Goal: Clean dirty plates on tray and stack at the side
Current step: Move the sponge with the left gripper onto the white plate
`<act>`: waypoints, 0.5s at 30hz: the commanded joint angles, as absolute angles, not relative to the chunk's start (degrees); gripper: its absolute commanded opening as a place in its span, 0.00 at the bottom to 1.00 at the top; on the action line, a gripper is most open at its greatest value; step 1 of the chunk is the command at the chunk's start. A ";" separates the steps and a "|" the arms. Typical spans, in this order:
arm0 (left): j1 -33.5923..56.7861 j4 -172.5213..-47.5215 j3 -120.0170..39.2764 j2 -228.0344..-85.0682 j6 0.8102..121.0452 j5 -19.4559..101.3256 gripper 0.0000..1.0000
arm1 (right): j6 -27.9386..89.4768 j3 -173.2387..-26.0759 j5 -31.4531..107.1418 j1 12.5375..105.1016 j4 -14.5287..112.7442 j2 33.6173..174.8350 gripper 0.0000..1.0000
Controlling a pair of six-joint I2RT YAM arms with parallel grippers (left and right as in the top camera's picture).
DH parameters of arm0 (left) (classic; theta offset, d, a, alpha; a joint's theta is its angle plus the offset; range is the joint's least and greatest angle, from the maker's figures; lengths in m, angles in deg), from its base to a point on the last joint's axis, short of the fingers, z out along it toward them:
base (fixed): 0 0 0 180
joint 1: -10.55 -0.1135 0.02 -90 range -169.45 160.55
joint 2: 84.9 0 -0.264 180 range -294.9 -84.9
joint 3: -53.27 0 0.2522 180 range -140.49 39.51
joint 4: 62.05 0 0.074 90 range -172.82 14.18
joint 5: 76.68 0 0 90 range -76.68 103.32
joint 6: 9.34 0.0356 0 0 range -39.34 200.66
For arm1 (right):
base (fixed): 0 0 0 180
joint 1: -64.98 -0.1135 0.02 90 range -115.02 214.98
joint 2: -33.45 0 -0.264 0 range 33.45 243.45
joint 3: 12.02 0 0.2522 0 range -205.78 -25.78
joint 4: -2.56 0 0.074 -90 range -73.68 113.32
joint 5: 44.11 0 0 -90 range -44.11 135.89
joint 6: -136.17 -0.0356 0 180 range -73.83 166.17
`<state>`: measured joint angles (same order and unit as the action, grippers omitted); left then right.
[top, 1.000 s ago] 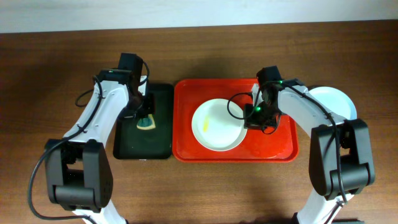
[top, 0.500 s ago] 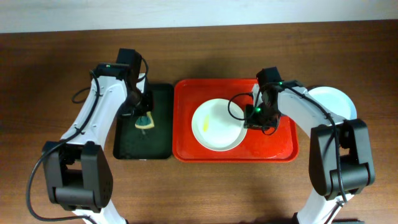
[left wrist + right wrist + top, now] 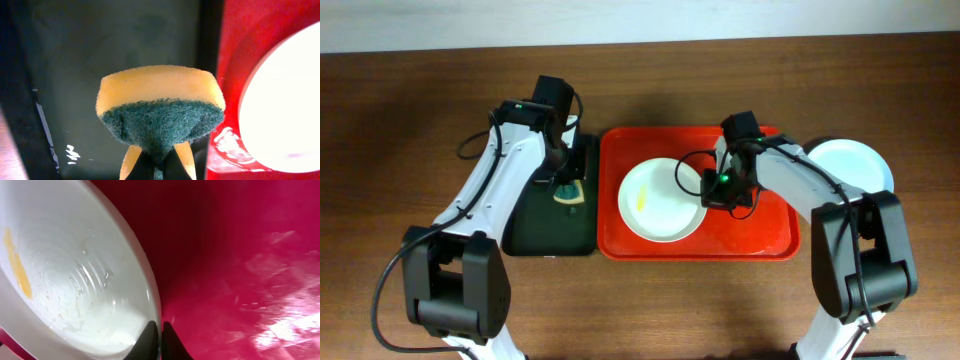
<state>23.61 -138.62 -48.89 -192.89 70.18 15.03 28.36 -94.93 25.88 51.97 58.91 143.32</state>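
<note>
A white plate (image 3: 660, 201) with a yellow smear lies in the red tray (image 3: 775, 235). My right gripper (image 3: 708, 193) is shut on the plate's right rim; the right wrist view shows the rim (image 3: 150, 297) pinched between the fingers (image 3: 160, 337). My left gripper (image 3: 567, 190) is shut on a yellow-and-green sponge (image 3: 160, 107) and holds it over the right part of the dark tray (image 3: 535, 225), close to the red tray's left rim (image 3: 220, 160). A pale blue-green plate (image 3: 855, 160) sits on the table right of the red tray.
The dark green-black tray lies just left of the red tray, its surface wet (image 3: 75, 100). Brown tabletop surrounds both trays, with a pale wall edge along the far side.
My left gripper has moved right with the sponge toward the red tray. My right gripper has shifted the white plate a little to the left.
</note>
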 commanded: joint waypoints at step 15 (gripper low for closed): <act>23.41 -131.10 -41.03 -199.25 70.05 10.51 0.00 | 28.06 -94.44 26.64 51.11 58.89 142.57 0.07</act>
<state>23.61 -132.37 -42.36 -197.00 70.18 11.30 28.32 -94.90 26.29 51.49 58.91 143.32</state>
